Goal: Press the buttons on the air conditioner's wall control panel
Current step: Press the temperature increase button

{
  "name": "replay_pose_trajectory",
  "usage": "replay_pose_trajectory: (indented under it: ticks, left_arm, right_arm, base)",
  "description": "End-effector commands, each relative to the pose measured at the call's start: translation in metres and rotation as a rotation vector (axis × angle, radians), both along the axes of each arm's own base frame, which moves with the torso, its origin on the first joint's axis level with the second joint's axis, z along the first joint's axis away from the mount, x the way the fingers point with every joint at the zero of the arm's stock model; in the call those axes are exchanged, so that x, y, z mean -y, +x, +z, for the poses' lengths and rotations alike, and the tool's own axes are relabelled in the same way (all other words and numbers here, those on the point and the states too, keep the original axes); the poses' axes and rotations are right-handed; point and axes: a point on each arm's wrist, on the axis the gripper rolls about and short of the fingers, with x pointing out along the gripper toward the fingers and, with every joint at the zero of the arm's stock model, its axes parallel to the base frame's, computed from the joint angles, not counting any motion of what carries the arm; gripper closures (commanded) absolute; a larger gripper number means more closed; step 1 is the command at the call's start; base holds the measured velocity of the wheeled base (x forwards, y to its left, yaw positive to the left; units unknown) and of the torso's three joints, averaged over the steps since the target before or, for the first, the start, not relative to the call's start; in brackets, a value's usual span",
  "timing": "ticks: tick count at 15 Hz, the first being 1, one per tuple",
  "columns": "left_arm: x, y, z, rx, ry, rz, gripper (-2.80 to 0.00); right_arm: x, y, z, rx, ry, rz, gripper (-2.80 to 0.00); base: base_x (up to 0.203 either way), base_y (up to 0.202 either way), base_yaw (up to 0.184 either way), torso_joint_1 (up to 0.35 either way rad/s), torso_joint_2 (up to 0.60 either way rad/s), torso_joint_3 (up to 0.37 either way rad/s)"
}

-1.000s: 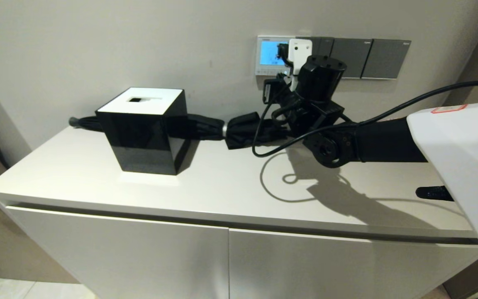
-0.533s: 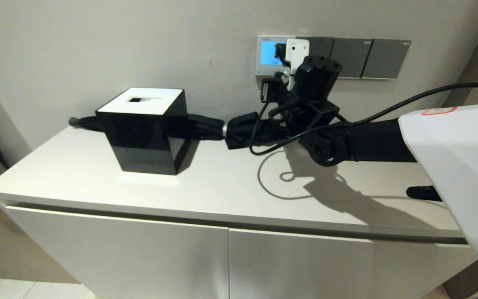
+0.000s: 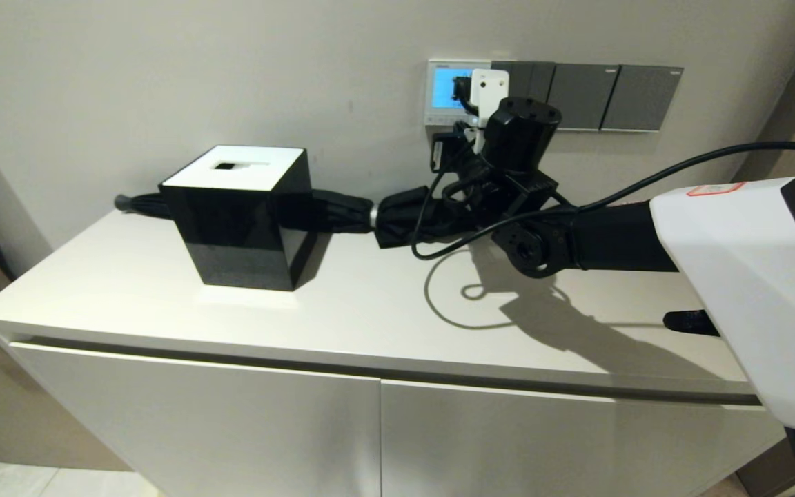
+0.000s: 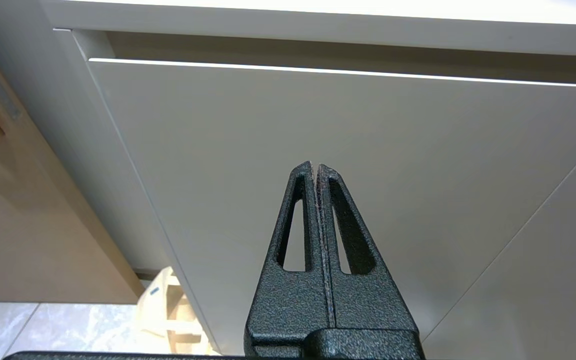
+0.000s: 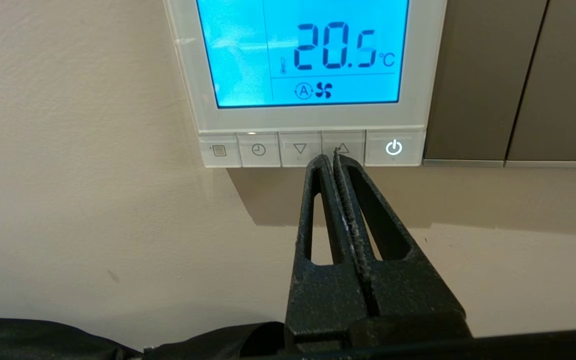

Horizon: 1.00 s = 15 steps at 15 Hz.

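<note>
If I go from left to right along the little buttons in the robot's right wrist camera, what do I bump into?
Menu button → clock button → down-arrow button → up-arrow button, with the shut right gripper at its lower edge → lit power button → dark grey switch plates.

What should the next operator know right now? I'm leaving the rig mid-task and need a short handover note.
Right gripper: shut, tips at the lower edge of the small white-framed wall control panel, by the border between the down-arrow key and the up-arrow key; contact cannot be confirmed.
Left gripper: shut, parked low before the pale cabinet door.
Panel: blue screen lit, reading 20.5 °C; power key glowing.
Done: arm is at the row of small white-grey buttons.
Left: confirm the arrow press, then press any remaining keys.
</note>
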Motion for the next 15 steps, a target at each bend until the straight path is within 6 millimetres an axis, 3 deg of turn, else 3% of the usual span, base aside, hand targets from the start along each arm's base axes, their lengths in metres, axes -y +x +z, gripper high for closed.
replay_pose_trajectory:
  ticks: [1, 11, 15]
  left_arm:
    - [0.0, 0.0, 0.0, 0.0, 0.0, 0.0, 0.0]
    - [0.0, 0.0, 0.0, 0.0, 0.0, 0.0, 0.0]
    - [0.0, 0.0, 0.0, 0.0, 0.0, 0.0, 0.0]
  right_arm:
    - [-0.001, -0.001, 0.001, 0.005, 0.003, -0.002, 0.0]
    - [-0.001, -0.01, -0.007, 0.011, -0.017, 0.0, 0.0]
    - [0.001, -0.015, 0.001, 0.023, -0.01, 0.001, 0.0]
  base:
    - [0.0, 0.0, 0.0, 0.0, 0.0, 0.0]
    - [0.0, 0.0, 0.0, 0.0, 0.0, 0.0]
    - [0.0, 0.0, 0.0, 0.0, 0.0, 0.0]
